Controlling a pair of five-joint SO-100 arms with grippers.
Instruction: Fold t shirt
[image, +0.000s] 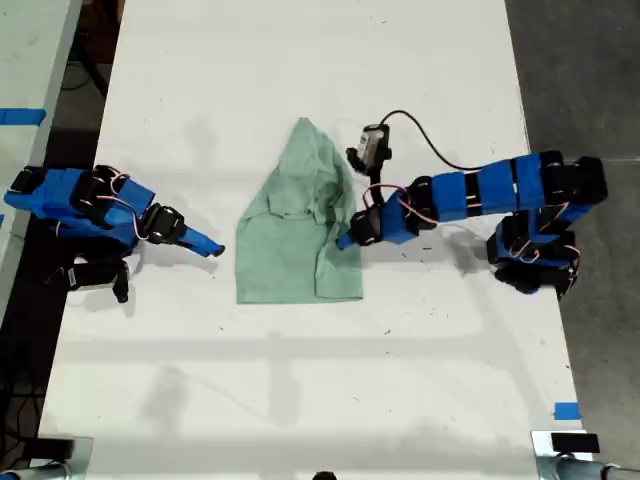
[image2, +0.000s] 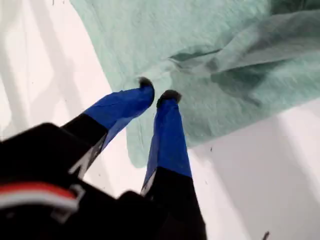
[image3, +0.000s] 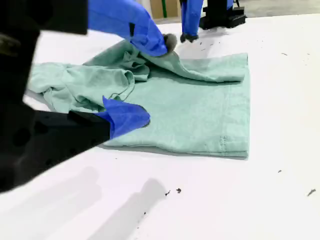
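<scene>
Soft, matt woven cloth for the t shirt (image: 296, 225), faintly fuzzy and creased into rumpled folds. Smooth matt white on the table (image: 300, 380), lightly speckled with dark flecks. Smooth blue plastic with a slight sheen on my first gripper (image2: 156, 96) and my second gripper (image3: 152, 80), dull black pads (image2: 169, 95) at the tips.

A plain pale mint-green soft cloth t shirt (image: 296, 230) lies on the white desk (image: 300, 380); both arms are blue and black.
</scene>
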